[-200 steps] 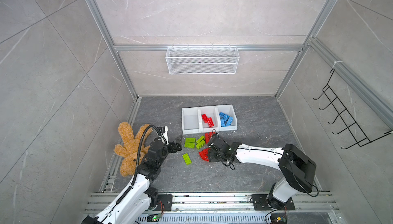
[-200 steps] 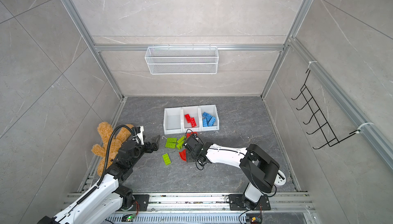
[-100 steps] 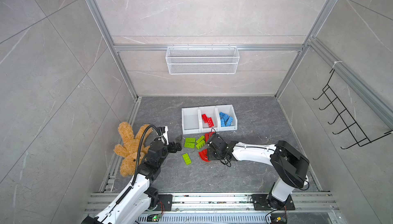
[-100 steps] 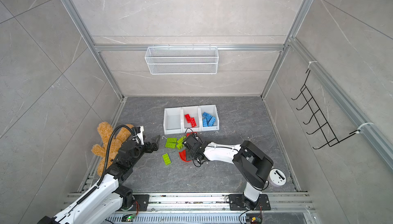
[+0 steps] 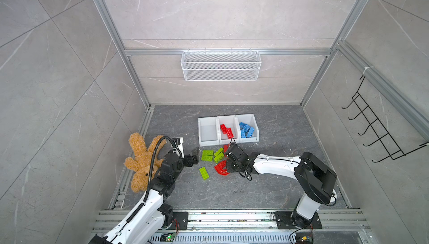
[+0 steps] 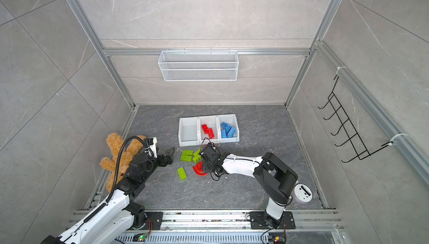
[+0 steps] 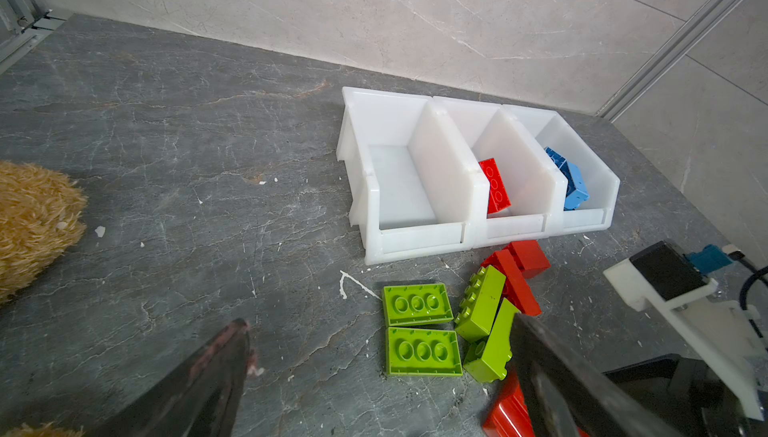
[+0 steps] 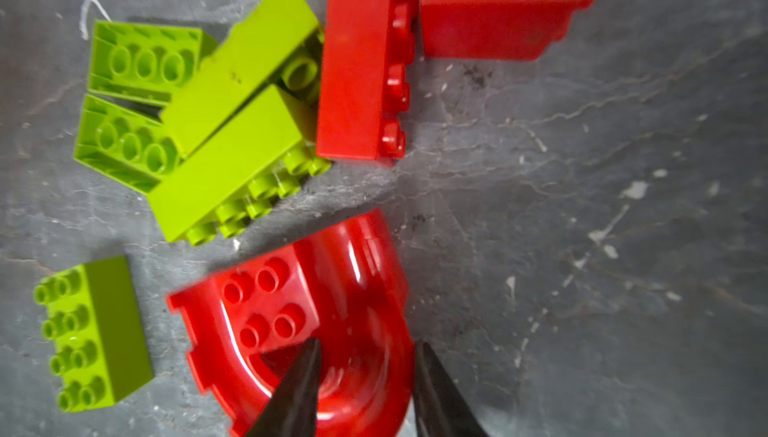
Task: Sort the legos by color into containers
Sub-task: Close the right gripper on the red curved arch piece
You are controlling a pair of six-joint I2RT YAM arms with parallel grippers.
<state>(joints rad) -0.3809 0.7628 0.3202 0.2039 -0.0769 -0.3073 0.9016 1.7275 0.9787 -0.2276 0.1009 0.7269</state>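
The right gripper clamped the curved wall of the red arch piece, which looked light, stiff, glossy and likely slippery; the left gripper gaped empty.

The table is surfaced in a dark grey, stone-look slab, matt and veined, flecked with pale scuffs. The walls are clad in pale marbled tile with a smooth satin finish, and are framed by brushed aluminium rails. The legos are moulded in hard, smooth plastic; a soft sheen is carried by the lime green ones, while the red arch piece is markedly glossy. The containers are made of milky, slightly translucent white plastic. The plush toy is covered in shaggy tan pile. The basket is formed of white-coated wire mesh, the hook rack of black wire. The right claw is finished dark and matt.
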